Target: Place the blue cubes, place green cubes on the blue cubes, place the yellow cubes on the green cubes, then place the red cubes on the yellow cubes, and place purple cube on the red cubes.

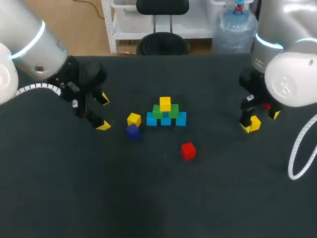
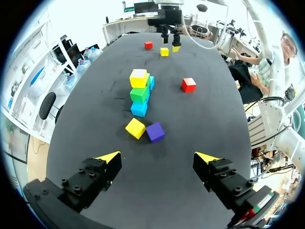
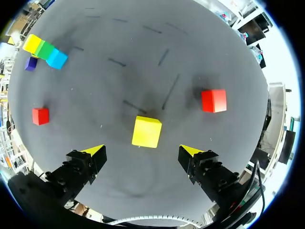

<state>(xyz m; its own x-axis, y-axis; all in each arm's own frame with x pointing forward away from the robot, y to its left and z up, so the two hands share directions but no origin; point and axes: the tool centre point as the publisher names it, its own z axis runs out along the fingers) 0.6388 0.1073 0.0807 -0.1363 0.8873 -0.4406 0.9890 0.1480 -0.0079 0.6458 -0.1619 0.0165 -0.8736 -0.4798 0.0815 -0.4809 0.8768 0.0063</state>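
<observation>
A pyramid [image 1: 166, 113] stands mid-table: blue cubes below, two green on them, one yellow on top. It also shows as the pyramid [image 2: 139, 90] ahead of my left gripper. A loose yellow cube [image 1: 133, 119] and the purple cube [image 1: 132, 131] lie just left of it, and a red cube [image 1: 188, 150] lies in front. My left gripper [image 1: 103, 112] hangs open and empty, left of these two. My right gripper [image 3: 143, 151] is open at the right, low over a second yellow cube [image 3: 147, 131] that lies just ahead of its fingertips, untouched. Another red cube [image 3: 214, 100] lies beyond it.
The dark table [image 1: 158, 198] has bare room along the front and in the far left corner. The loose yellow cube [image 2: 135, 128] and purple cube [image 2: 155, 131] touch at a corner. A white cable loop [image 1: 299, 153] hangs by my right arm.
</observation>
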